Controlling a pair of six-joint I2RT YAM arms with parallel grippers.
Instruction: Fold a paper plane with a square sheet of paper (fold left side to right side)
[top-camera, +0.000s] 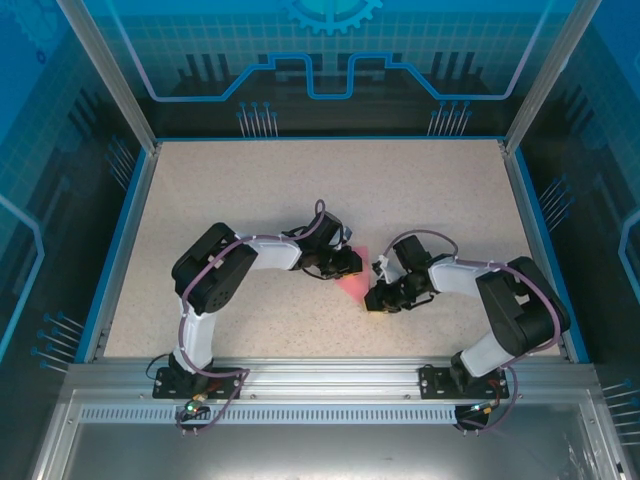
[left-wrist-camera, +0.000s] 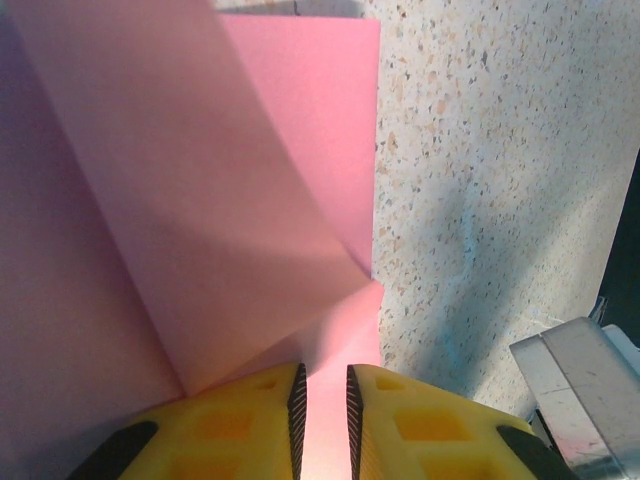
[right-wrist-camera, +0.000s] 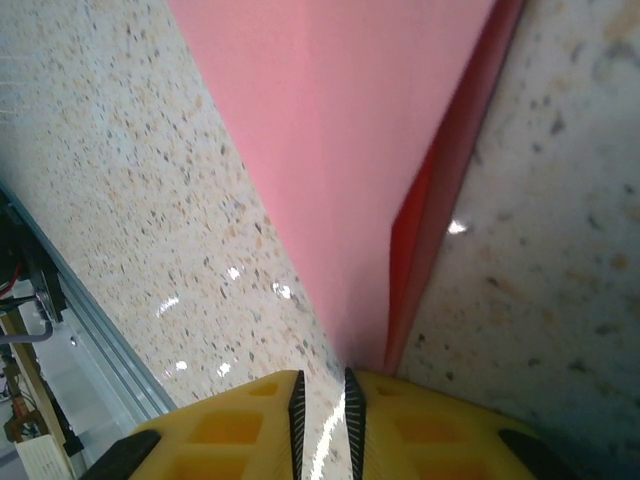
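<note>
The square sheet of paper (top-camera: 355, 283) lies partly folded on the speckled tabletop between my two grippers. In the left wrist view the pink paper (left-wrist-camera: 200, 200) shows overlapping flaps with diagonal creases and a straight right edge. My left gripper (left-wrist-camera: 325, 368) hovers low over its near part, the jaws a narrow gap apart, with paper showing through the gap. In the right wrist view the paper (right-wrist-camera: 360, 150) narrows to a point at my right gripper (right-wrist-camera: 322, 372). A darker red layer (right-wrist-camera: 450, 190) runs along its right edge. The right jaws stand slightly apart over bare table.
From above, the left gripper (top-camera: 348, 262) and the right gripper (top-camera: 378, 297) sit close together mid-table. A metal rail (right-wrist-camera: 90, 330) runs along the near table edge. Blue walls (top-camera: 120, 240) border the table on the left and right.
</note>
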